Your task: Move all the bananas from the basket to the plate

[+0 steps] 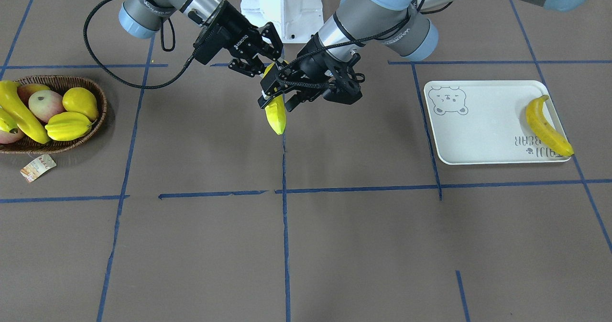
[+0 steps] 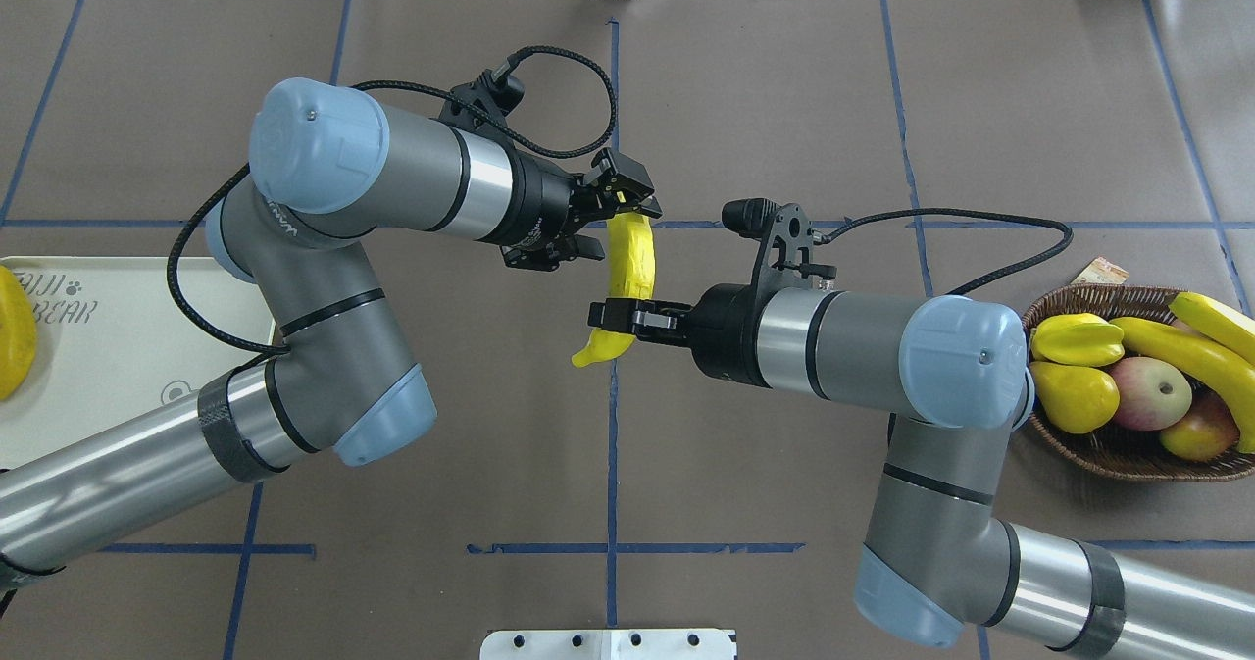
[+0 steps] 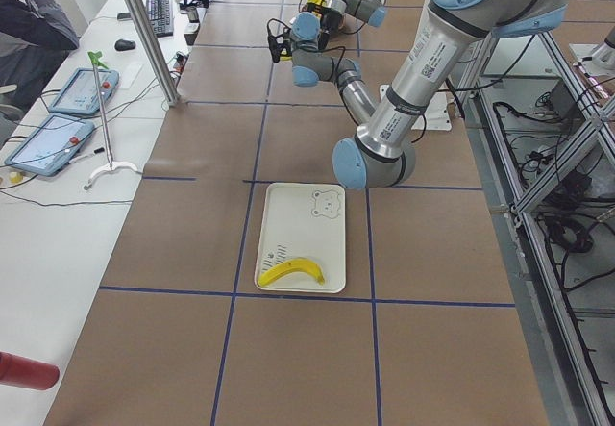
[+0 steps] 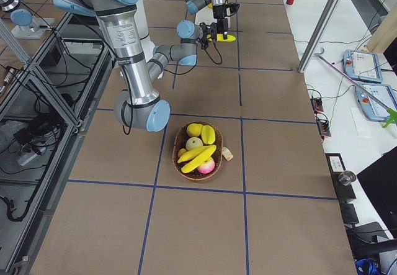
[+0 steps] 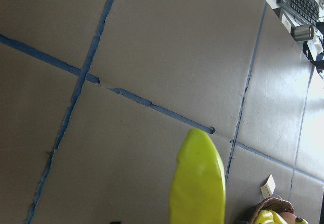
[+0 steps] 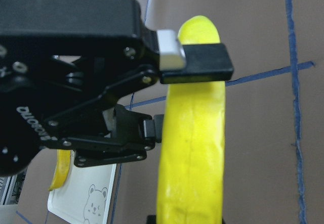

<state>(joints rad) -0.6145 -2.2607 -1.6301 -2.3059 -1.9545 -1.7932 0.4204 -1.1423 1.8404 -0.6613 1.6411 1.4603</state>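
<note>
Yellow between black fingers, above the middle of the tabletop [image 1: 363, 245]. Closes in on the held banana [image 2: 632, 263] with the left hand [image 2: 618, 221], fingers [image 6: 200, 64] still open around its far half. Pinches the near half with the right hand [image 2: 620, 317], closed, one finger laid across the peel in the overhead view. Spans the gap between the two hands, clear of the tabletop. Off to the robot's left, a second banana [image 1: 545, 126] on the white plate [image 1: 478, 130], along its outer rim. Well apart on the robot's right, two more bananas [image 2: 1177, 354] in the wicker basket [image 2: 1108, 454], beside a starfruit [image 2: 1077, 339], a lemon [image 2: 1074, 397] and apples [image 2: 1147, 392].
</note>
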